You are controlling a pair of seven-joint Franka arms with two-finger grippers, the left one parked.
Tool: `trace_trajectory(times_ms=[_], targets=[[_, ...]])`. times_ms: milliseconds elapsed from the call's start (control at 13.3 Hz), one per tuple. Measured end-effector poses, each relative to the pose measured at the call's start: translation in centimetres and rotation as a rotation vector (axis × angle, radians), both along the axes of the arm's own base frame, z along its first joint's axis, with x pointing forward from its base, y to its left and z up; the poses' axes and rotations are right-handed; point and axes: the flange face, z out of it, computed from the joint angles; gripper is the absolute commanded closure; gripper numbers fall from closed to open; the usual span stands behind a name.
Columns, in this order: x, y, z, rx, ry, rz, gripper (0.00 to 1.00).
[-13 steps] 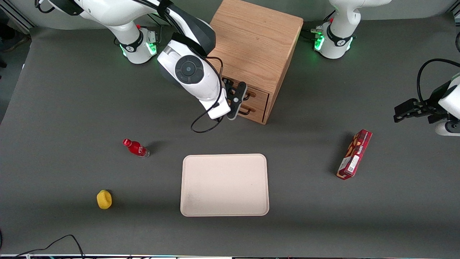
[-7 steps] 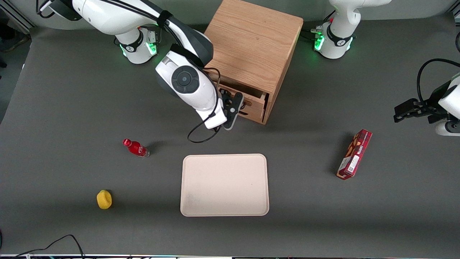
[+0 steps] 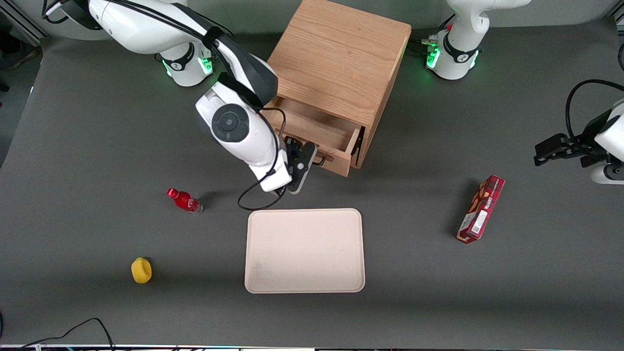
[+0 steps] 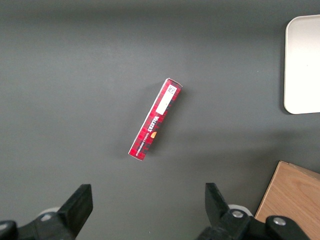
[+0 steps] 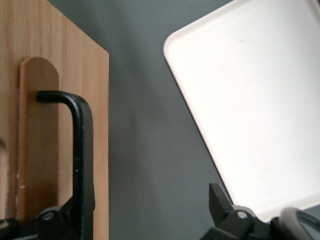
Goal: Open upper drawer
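The upper drawer (image 3: 317, 127) of the oak cabinet (image 3: 341, 58) stands pulled out toward the front camera, its bare wooden inside showing. Its black bar handle (image 3: 320, 158) is on the drawer front. My right gripper (image 3: 298, 166) is at that handle, at the end toward the working arm. In the right wrist view the gripper (image 5: 140, 217) is open, its fingers wide apart. One finger (image 5: 55, 222) lies against the handle bar (image 5: 82, 160) on the drawer front (image 5: 45, 100); the other finger (image 5: 220, 200) is over the table. The lower drawer is hidden under the upper one.
A cream tray (image 3: 304, 251) lies nearer the front camera than the drawer, also in the right wrist view (image 5: 250, 100). A red bottle (image 3: 185, 201) and a yellow object (image 3: 141, 270) lie toward the working arm's end. A red box (image 3: 481, 209) lies toward the parked arm's end.
The upper drawer went from shut to well pulled out. My gripper moved toward the front camera along with the handle.
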Motion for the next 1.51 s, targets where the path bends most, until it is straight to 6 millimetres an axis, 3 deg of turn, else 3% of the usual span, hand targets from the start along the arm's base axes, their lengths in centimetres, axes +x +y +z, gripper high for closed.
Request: trace_trajectory(times_ms=[602, 1505], targets=[[4.7, -5.8, 0.5, -0.017, -0.042, -0.082, 0.0], [8.6, -9.9, 1.2, -0.009, -0.116, -0.114, 0.0]])
